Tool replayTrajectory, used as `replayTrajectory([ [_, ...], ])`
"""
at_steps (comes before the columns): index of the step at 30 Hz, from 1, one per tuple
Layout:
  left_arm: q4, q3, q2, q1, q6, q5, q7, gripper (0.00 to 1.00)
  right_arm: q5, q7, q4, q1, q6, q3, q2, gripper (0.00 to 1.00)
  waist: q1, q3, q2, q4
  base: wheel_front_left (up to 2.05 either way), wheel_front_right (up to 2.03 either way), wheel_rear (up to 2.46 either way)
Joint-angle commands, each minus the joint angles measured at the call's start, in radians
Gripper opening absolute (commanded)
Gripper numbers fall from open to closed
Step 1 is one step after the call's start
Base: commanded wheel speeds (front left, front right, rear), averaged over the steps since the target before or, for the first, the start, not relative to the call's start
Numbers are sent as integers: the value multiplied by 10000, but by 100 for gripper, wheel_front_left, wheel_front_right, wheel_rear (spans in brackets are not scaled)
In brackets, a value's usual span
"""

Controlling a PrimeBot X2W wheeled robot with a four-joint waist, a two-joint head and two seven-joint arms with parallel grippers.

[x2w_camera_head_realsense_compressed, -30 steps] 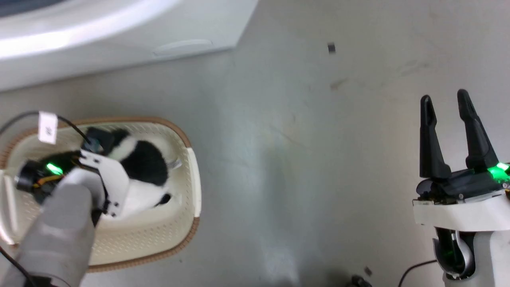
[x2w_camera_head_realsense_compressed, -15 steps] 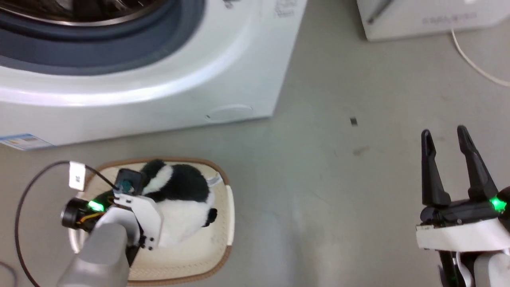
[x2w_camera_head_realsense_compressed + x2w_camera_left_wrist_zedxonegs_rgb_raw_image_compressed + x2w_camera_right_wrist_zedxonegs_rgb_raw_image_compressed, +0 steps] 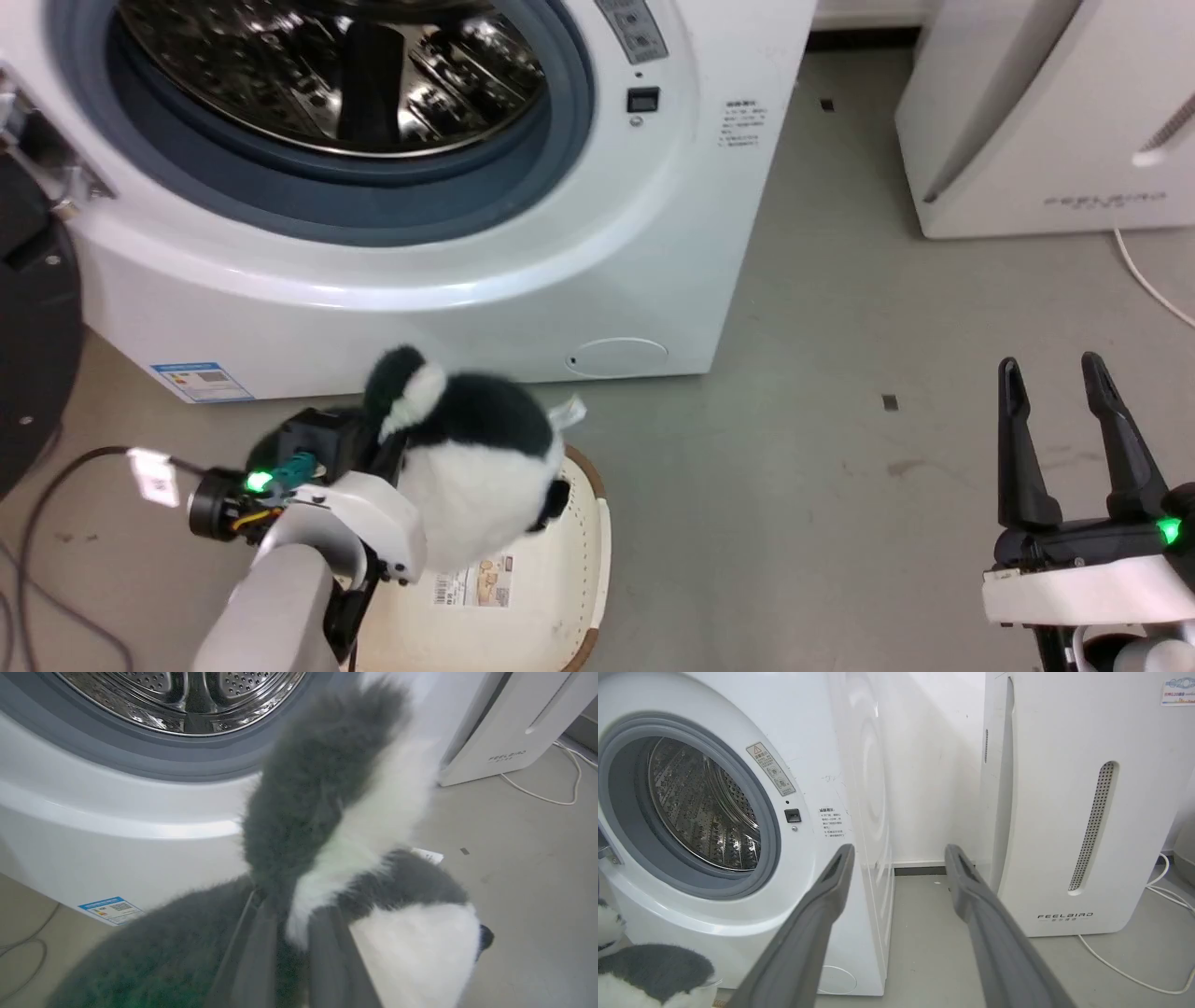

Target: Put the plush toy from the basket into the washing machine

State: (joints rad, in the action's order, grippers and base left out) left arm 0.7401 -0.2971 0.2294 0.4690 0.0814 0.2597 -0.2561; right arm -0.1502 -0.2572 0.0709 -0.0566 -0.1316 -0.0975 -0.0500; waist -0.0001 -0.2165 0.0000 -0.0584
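- The left gripper (image 3: 289, 919) is clamped on the plush toy (image 3: 476, 457). In the left wrist view its two dark fingers (image 3: 254, 956) stand close together at the bottom centre, with a strip of black-and-white fur pinched between them.
- In the head view the plush toy sits in the lower left-centre of the frame. It is held up over the upper-left part of the basket (image 3: 603, 569), black back uppermost and white belly below.
- The paper label (image 3: 474, 581) on the basket's bottom lies uncovered just below the toy.
- The basket stands on the floor (image 3: 822, 523) at the bottom centre of the head view, just in front of the washing machine (image 3: 467, 271).
- The washing machine takes up the upper left of the head view. Its porthole is open, and the steel drum (image 3: 327, 65) shows inside the grey gasket.
- The right gripper (image 3: 1047, 366) is at the lower right of the head view. Its fingers are spread apart with nothing between them, well apart from the toy.
- A white appliance (image 3: 1046, 121) stands at the upper right, with a white cable (image 3: 1150, 285) on the floor beside it.
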Motion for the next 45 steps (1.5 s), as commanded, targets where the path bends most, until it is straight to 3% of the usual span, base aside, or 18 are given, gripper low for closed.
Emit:
replayTrajectory([
  [1,-320,112,57,-97,-57,41,-54,0,22,-45,-1,135,9,-10,-2,100,1,94,0,84,0,0,0],
  [11,-4738,1730,137,-582,-277,364,-56,0,-6,-46,286,79,9,45,-2,100,1,-454,0,-170,0,0,0],
  [18,-6417,2982,301,356,-372,415,-56,0,-123,-46,634,-253,9,79,-2,100,1,-1687,0,-699,0,0,0],
  [21,-6420,3263,530,1035,-329,451,-56,0,-224,-46,739,-441,9,112,-2,100,1,-2280,0,-988,0,0,0],
  [24,-6022,3614,1117,2526,-258,573,96,0,-441,-46,879,-722,9,197,-2,100,1,-3276,0,-1467,0,0,0],
  [33,-4410,3501,2254,6102,-78,418,933,0,-1024,-46,995,-1269,9,406,-2,100,1,-5142,0,-2207,0,0,0],
  [45,-1998,3229,3283,10007,-230,-219,839,0,-1595,-46,972,-1815,9,833,-2,100,1,-6474,0,-2852,0,0,0],
])
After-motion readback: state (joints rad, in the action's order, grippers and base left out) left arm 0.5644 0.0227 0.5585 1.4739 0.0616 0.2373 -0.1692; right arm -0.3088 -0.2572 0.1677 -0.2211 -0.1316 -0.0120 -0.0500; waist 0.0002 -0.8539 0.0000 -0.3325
